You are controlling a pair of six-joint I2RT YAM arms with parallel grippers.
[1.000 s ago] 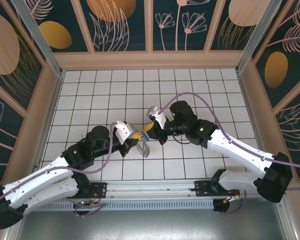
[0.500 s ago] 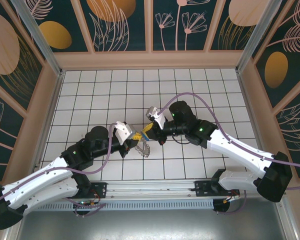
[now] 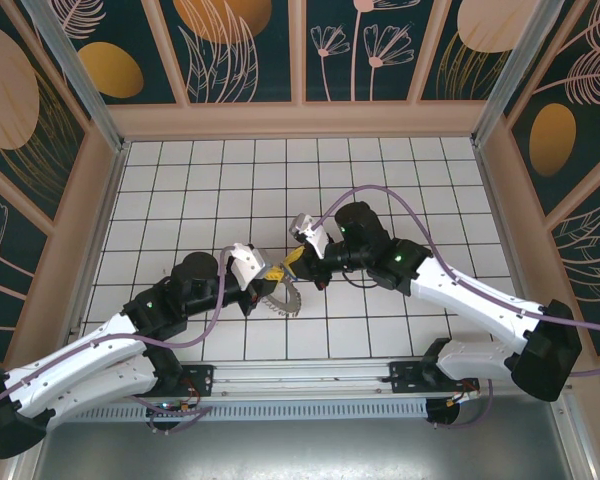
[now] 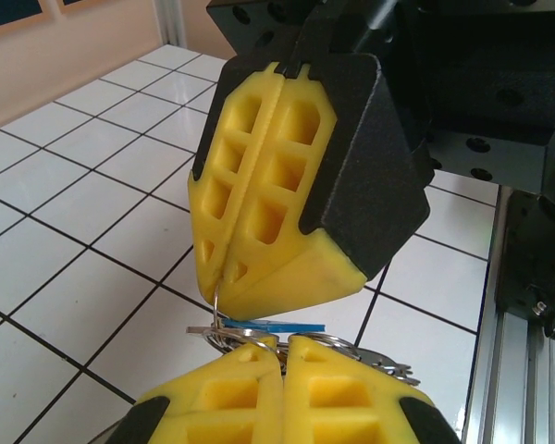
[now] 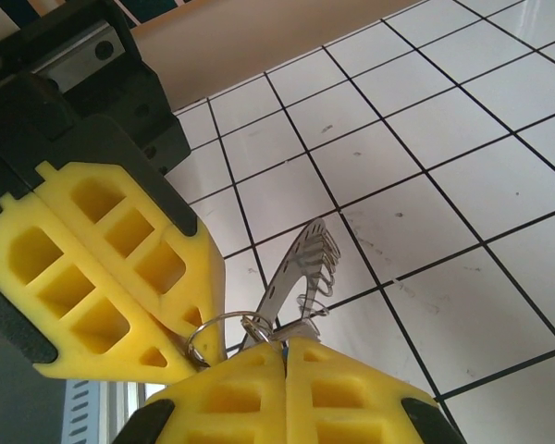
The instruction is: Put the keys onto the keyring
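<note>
Though still in both jaws' pinch, keyring (image 3: 277, 299) now flatter than before.

Quick count: two white-and-black robot arms (left arm (image 3: 110, 350), right arm (image 3: 470, 290)), two yellow-padded grippers (left gripper (image 3: 271, 273), right gripper (image 3: 296, 259)), one flat grey washer-like metal keyring (image 3: 280, 299), one tiny blue-headed key (image 4: 273, 326). Wire loops on its rim: too small to count.

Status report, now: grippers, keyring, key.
Both shut: left gripper and right gripper, tip to tip, pinching the keyring. Blue key at the pinch; threaded or not, cannot tell. No obstruction seen.
</note>
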